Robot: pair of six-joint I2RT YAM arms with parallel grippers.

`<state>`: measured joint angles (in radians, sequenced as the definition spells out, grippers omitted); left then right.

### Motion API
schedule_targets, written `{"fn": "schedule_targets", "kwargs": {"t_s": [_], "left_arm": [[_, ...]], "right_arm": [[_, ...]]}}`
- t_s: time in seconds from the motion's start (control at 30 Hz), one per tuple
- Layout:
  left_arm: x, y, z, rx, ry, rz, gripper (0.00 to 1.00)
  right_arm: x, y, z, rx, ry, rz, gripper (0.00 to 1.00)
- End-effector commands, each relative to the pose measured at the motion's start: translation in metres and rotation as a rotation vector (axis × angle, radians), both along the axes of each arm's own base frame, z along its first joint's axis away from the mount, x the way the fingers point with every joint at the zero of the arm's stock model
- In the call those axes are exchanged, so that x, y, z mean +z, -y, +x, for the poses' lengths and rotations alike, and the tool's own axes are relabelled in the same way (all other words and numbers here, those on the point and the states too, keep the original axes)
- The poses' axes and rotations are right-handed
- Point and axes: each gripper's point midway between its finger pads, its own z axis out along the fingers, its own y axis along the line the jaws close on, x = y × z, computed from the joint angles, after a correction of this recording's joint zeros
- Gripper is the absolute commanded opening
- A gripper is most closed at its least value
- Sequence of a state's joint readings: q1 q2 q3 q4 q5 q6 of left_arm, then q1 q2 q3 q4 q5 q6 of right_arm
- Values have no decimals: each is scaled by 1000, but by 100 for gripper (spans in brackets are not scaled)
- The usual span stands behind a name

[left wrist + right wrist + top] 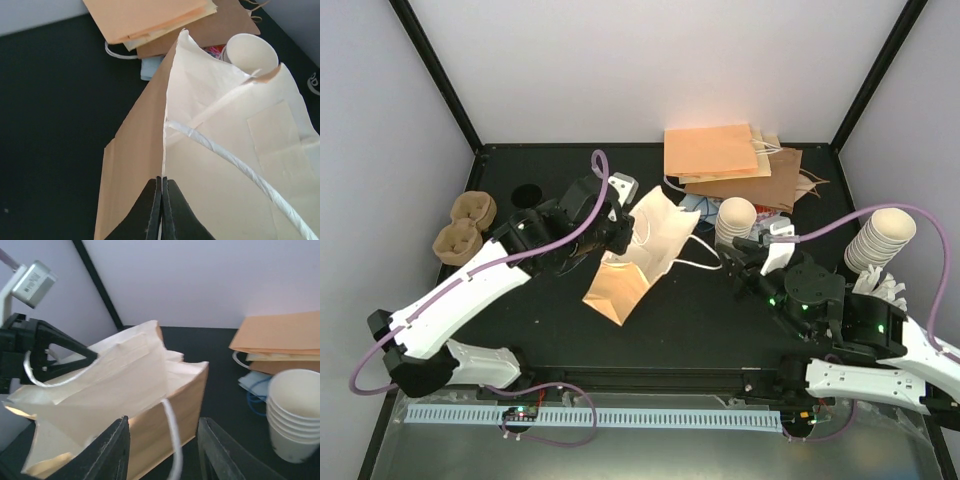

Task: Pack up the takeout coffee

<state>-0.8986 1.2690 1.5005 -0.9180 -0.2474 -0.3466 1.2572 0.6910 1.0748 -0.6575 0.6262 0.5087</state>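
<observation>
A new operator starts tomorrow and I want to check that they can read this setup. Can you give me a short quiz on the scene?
1. True or false: the left gripper is shut on the edge of the open paper bag.
2. What sits at the left edge of the table? A: pulp cup carriers; B: a kettle; C: a plate.
3. Fill in: the right gripper has its jaws ____.
Key: 1 true; 2 A; 3 open.
</observation>
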Motion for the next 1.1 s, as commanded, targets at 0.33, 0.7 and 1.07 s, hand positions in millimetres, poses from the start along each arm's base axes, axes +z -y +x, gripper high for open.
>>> {"fn": "schedule_targets", "kwargs": {"t_s": [0.33,0.7,1.07], "left_arm": [[-11,11,12,78,-171,-401,19],[-18,-11,-22,37,-223,-378,98],[-21,-22,-53,-42,-272,-347,99]], "right_arm": [[-39,46,3,-158,-53,-27,42],[-43,43,3,-140,-54,-62,44],[-29,-19,-1,55,-28,-149,54]]}}
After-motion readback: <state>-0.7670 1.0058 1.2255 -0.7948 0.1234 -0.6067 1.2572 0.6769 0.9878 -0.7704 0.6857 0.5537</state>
